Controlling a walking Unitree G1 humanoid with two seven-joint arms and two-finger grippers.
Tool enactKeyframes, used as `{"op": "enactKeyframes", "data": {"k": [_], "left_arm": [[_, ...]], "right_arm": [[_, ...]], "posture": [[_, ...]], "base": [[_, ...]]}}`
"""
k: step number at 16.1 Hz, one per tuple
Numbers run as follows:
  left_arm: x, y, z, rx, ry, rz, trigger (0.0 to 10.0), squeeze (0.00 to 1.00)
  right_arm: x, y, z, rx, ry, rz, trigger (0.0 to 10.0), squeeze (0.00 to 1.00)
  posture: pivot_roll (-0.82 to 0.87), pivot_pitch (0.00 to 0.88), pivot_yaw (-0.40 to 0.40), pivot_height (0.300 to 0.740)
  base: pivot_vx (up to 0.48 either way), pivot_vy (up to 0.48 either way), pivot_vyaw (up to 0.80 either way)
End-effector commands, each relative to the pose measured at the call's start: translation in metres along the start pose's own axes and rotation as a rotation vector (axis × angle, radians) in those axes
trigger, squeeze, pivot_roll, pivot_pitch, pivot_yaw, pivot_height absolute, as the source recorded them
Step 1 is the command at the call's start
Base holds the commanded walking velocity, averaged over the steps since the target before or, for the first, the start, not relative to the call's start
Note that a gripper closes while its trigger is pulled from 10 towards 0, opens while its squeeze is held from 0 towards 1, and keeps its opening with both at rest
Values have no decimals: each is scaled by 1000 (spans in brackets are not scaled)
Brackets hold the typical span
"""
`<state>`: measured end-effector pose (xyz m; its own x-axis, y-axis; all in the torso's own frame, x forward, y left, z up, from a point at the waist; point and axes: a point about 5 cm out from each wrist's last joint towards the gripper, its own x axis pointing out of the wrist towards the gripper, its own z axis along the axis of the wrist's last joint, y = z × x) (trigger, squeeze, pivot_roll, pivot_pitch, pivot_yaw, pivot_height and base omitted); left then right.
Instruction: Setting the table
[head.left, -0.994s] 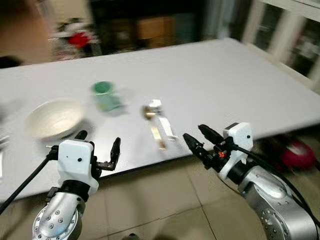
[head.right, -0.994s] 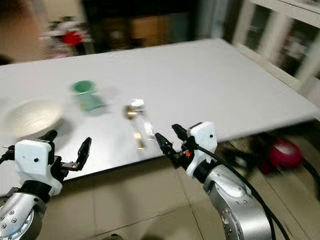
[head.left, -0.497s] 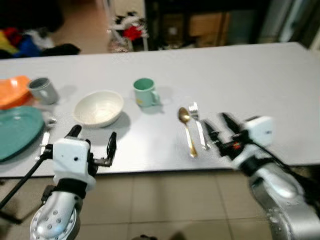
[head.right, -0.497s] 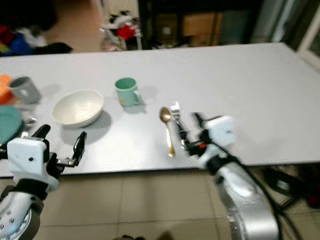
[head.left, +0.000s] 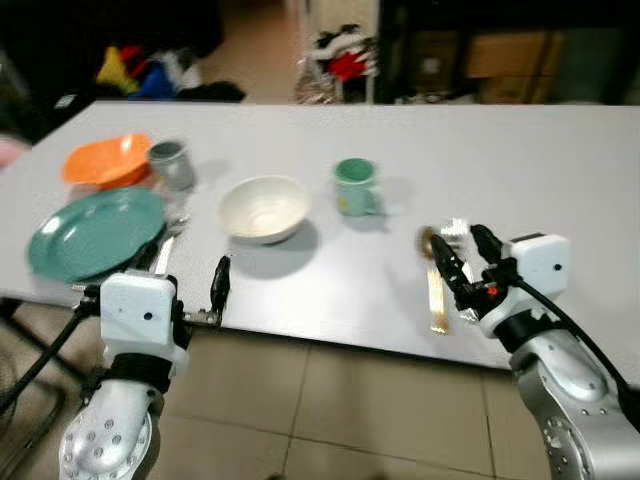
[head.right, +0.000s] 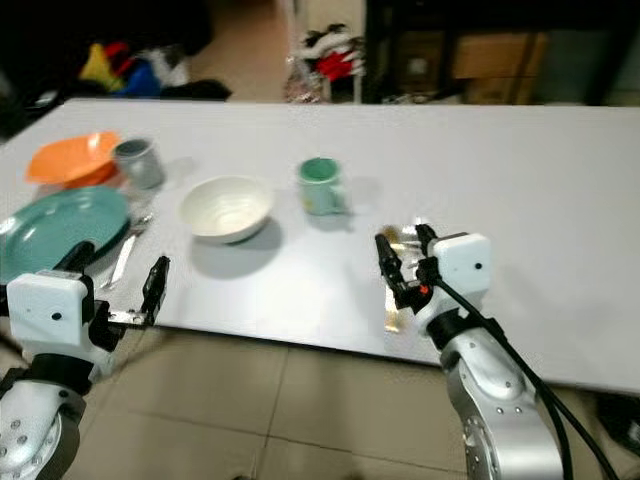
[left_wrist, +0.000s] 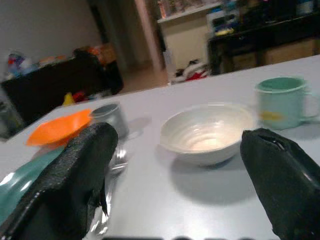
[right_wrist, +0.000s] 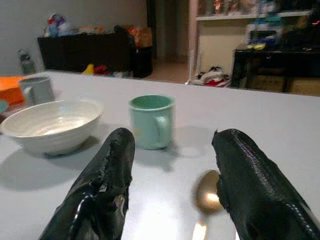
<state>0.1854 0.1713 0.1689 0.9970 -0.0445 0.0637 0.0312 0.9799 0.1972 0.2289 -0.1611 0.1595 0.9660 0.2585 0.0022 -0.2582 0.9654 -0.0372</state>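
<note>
The right gripper hangs over the near edge of the table, its two black fingers apart and holding nothing. Just under and beyond its fingertips lie one gold spoon and, beside it, one silver fork; both are partly hidden by the fingers. In the right wrist view the spoon bowl shows between the two fingers.

The left gripper is also at the near edge of the table, its fingers wide apart and empty. In the left wrist view the white bowl stands between its fingers, further on the table and not touched.

Taking the white bowl as landmark: one green mug stands just to its right, toward the spoon. To its left there is one grey mug, and beyond that one orange bowl. One teal plate lies to the left of the white bowl and nearer to the robot. Some silver cutlery lies between the plate and the white bowl; how many pieces I cannot tell.
</note>
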Motion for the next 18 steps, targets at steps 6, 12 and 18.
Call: {"op": "enactKeyframes", "data": {"k": [6, 12, 18], "left_arm": [[-3, 3, -3, -2, 15, 16, 10000, 0], [-3, 4, -3, 3, 17, 17, 10000, 0], [-1, 8, -3, 17, 18, 24, 10000, 0]], "right_arm": [[5, 9, 3, 28, -20, 31, 10000, 0], [7, 11, 4, 69, -28, 29, 10000, 0], [10, 19, -2, 181, 7, 68, 10000, 0]], "posture": [[-107, 0, 71, 740], [-108, 0, 69, 740], [-100, 0, 66, 740]], "base": [[0, 93, 799], [0, 317, 796], [0, 317, 132]]}}
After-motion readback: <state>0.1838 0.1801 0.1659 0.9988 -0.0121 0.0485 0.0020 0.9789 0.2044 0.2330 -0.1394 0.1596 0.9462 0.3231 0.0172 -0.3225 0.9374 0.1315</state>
